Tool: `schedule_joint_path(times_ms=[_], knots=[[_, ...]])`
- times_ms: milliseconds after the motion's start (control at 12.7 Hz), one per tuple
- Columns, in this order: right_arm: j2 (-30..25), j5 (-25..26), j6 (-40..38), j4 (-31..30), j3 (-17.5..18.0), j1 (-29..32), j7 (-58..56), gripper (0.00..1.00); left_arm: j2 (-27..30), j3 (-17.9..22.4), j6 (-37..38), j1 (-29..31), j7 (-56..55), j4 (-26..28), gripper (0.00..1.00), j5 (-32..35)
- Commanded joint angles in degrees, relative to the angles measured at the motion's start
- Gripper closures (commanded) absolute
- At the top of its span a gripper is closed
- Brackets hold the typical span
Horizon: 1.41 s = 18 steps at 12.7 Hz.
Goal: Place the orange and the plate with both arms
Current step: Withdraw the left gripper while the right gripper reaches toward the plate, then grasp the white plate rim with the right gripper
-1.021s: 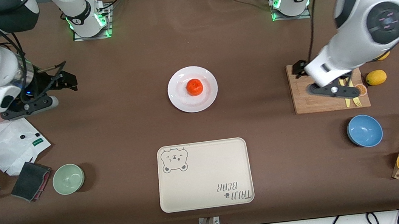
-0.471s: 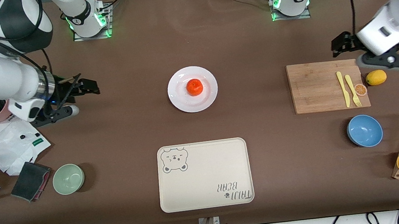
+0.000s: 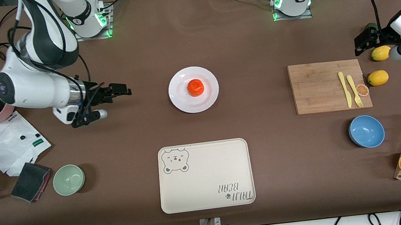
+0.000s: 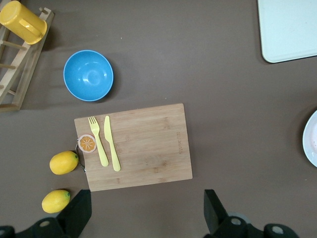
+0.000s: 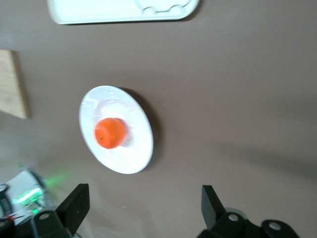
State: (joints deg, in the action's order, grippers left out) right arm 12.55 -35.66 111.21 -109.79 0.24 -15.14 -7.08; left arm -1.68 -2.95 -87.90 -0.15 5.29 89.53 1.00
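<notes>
The orange sits in the middle of the plate, and the plate lies flat on the brown surface at mid-table. Taking the plate as the clock's centre in the front view, the cream bear-printed tray lies at 6 o'clock, nearer the front camera and bare. That empty tray looks like the likely destination for both things, though this is only a judgement.

The right gripper hangs at the plate's 9 o'clock, well apart from it, tipped partly sideways so its fingers point toward the plate; in the right wrist view the two fingers stand wide apart with nothing between them. That tilted pose suits sliding onto the plate's shallow rim from the side.

The left gripper is at about 3 o'clock, out toward the left arm's end of the table, over the surface just beside a lemon and above the corner of the wooden cutting board. Its fingers are also spread and empty. A second lemon, a yellow knife and fork and a small orange slice lie at the board's edge. Neither thing has been picked up yet; the approach seems barely begun.
</notes>
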Motion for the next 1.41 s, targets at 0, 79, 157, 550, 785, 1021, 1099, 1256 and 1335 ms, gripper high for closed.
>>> schedule_joint_path(times_ms=[0,79,157,550,785,1021,1099,1256,1335], knots=[[2.0,-9.5,2.1,-3.3,0.5,0.6,-8.6,0.0,3.1,1.0,-1.2,-0.9,0.7,3.3,0.0,-1.2],[2.8,-13.1,2.6,-4.5,0.5,0.6,-10.4,0.0,3.9,1.0,-1.2,-1.0,0.4,4.3,0.0,-1.3],[4.0,-15.4,4.1,-5.8,0.7,0.6,-13.7,0.0,5.4,0.9,-1.3,-1.0,0.3,6.0,0.0,-1.2],[7.3,-26.7,7.1,-11.6,2.0,0.6,-28.8,0.0,5.3,0.0,-0.1,-1.1,-3.6,5.6,0.0,-1.4],[11.2,-33.5,11.1,-12.0,4.8,0.5,-35.4,0.0,5.0,0.0,0.2,-1.0,-2.9,5.4,0.0,-0.8],[14.3,-39.1,15.0,-12.0,7.0,0.5,-39.7,0.0,4.5,0.0,0.3,-0.8,-3.4,5.0,0.0,-0.7],[15.3,-41.4,15.3,-11.9,7.7,0.4,-41.5,0.0,4.1,0.0,0.3,-0.9,-3.4,4.2,0.0,-0.8],[16.3,-42.8,16.7,-11.8,8.3,0.4,-42.5,0.02,4.0,0.0,0.7,-1.1,-3.0,3.7,0.0,-0.8],[16.8,-42.9,17.5,-11.8,9.1,0.4,-42.6,0.06,4.0,0.0,1.6,-1.0,-3.4,3.7,0.0,-0.9]])
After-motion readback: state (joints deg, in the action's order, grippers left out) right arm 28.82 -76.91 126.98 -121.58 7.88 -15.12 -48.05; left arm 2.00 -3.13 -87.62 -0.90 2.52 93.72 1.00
